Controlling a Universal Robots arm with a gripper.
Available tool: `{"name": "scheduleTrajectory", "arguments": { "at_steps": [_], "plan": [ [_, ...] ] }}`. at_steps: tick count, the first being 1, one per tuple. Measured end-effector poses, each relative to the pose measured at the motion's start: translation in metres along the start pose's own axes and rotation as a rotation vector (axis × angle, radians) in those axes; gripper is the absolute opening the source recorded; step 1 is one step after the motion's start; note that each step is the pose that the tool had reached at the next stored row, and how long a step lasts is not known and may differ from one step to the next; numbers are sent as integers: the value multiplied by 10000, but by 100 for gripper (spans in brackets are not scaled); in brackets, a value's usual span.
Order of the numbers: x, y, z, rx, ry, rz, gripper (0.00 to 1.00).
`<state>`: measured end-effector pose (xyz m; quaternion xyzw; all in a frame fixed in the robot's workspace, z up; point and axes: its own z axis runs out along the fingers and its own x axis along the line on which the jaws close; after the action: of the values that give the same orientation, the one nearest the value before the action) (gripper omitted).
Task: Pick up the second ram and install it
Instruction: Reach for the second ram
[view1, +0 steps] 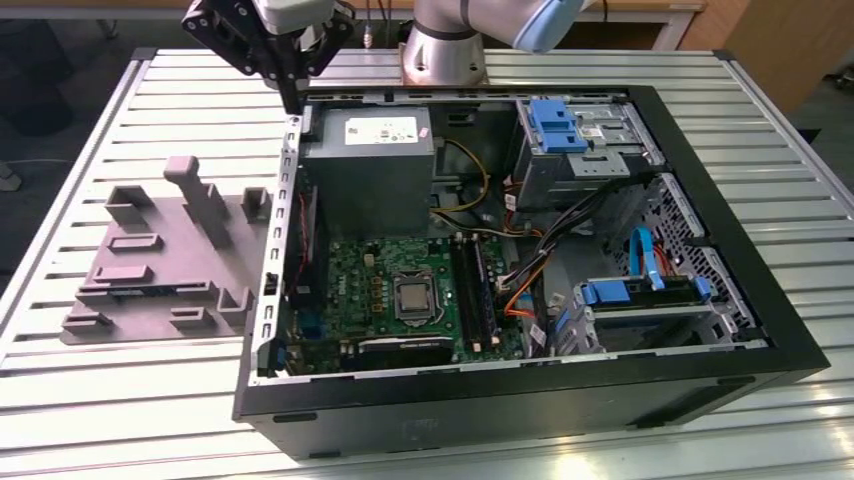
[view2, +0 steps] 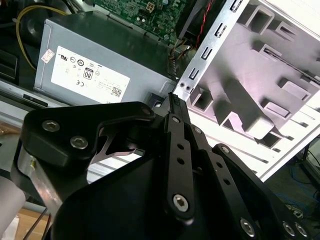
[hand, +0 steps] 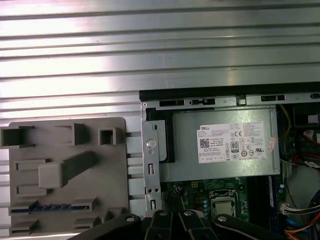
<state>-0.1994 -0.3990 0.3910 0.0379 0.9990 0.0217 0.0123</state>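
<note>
We see the end effector (view1: 290, 100) hanging over the far corner of the open computer case (view1: 534, 405), just above the metal wall that faces the grey tray (view1: 140, 235). Its two fingers are pressed together to one tip, so it is clenched, and we see nothing between them. In the second wrist view the joined fingers (view2: 176, 130) point down toward the edge of the case, beside the grey power supply (view2: 95, 65).

The second ram (hand: 47, 206) is not in the end effector. It stands on its long edge in a long slot of the grey tray, in the part of the tray that is far from the arm. In the first wrist view it shows as a thin blue strip between the raised blocks. The tray stands on the slatted metal bench (view1: 147, 400), at the exterior view's left of the case and just beside it. The end effector and the ram are well apart.

Inside the case the green motherboard (view1: 380, 270) lies below the power supply, and its long black slots (view1: 470, 290) run beside the processor socket.
</note>
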Motion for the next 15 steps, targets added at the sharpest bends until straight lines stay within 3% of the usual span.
{"name": "scheduleTrajectory", "arguments": {
  "at_steps": [15],
  "plan": [
    [94, -7, 3, 2, 9, 1, 11]
  ]
}}
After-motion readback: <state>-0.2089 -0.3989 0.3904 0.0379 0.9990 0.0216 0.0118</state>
